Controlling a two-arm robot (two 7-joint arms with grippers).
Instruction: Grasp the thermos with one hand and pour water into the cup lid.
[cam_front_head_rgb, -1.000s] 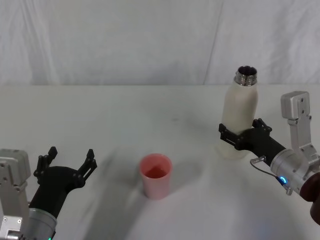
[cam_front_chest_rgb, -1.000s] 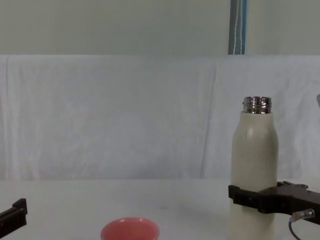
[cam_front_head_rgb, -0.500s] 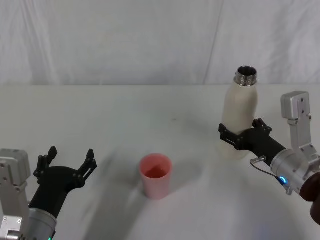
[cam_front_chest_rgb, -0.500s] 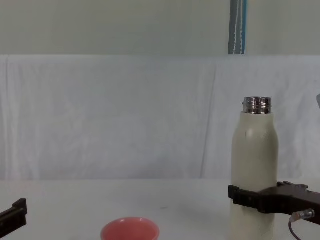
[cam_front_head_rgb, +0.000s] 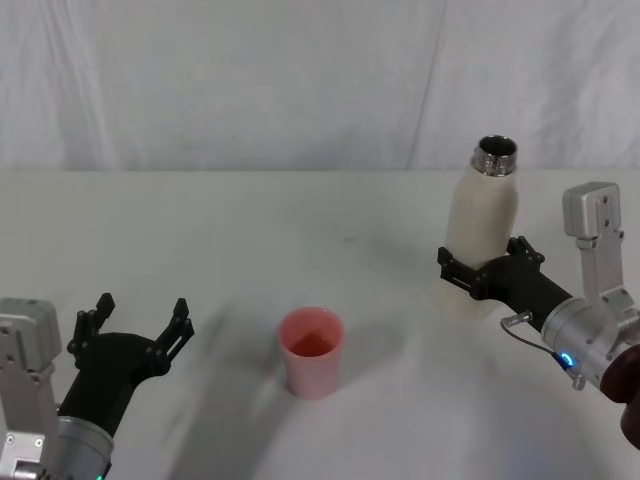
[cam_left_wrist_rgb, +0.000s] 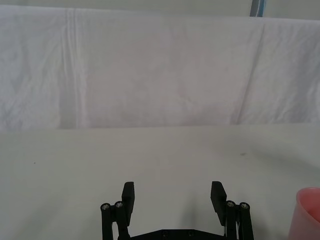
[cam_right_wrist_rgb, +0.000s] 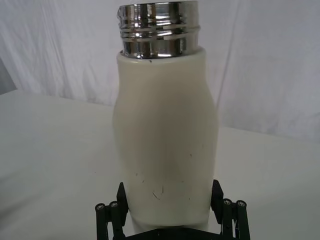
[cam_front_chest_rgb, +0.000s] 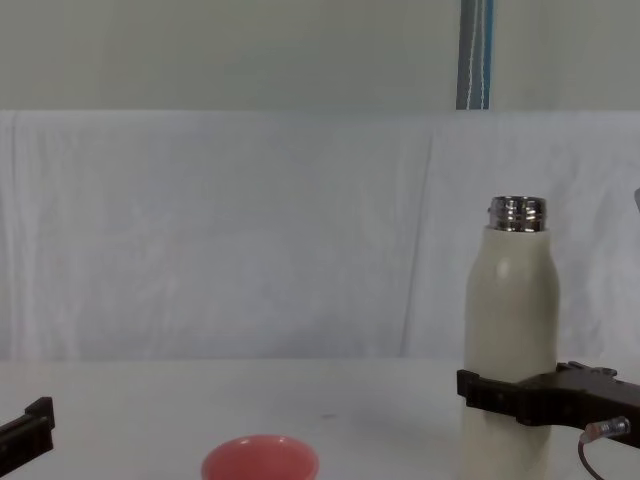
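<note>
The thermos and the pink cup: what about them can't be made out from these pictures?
- Water inside the thermos: head view shows a dark opening; the steel neck hides the inside elsewhere.
- Thermos base: chest view's bottom edge cuts it off; the right gripper hides it in the right wrist view.
- The cup lid: cut by the bottom edge in the chest view and by the edge of the left wrist view.

A staged robot test lab: a white-covered desk (cam_front_head_rgb: 200, 230) backed by a draped white cloth backdrop (cam_front_chest_rgb: 220, 230).
</note>
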